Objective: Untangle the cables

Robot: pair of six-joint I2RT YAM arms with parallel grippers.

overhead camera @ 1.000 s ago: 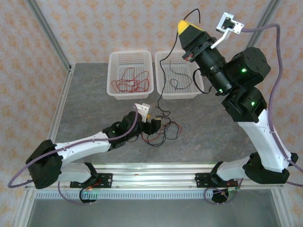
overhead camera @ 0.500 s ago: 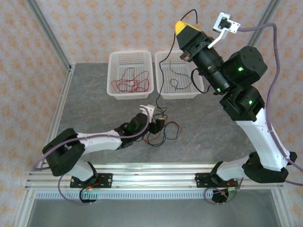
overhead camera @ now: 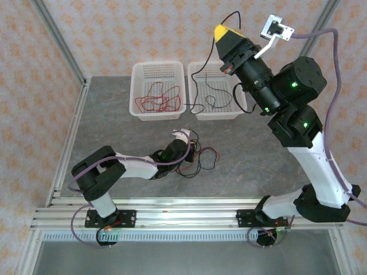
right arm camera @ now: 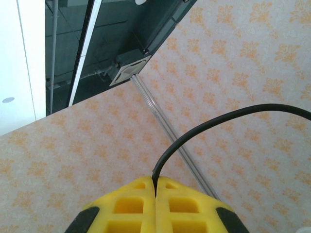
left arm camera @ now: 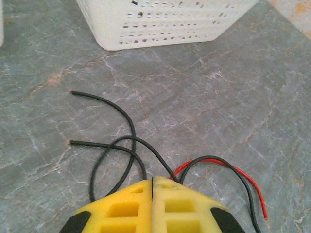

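Left gripper (left arm camera: 152, 182) hovers low over the table (left arm camera: 218, 97), fingers pressed together on the tangled cables (left arm camera: 132, 131), which fan out ahead of its tips. Right gripper (right arm camera: 155, 180), raised above a basket (overhead camera: 217, 114), pinches one black cable (right arm camera: 243, 111).

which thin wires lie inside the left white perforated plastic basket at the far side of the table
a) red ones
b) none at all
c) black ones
a: in the top view the left white perforated plastic basket holds a loose tangle of thin red wires.
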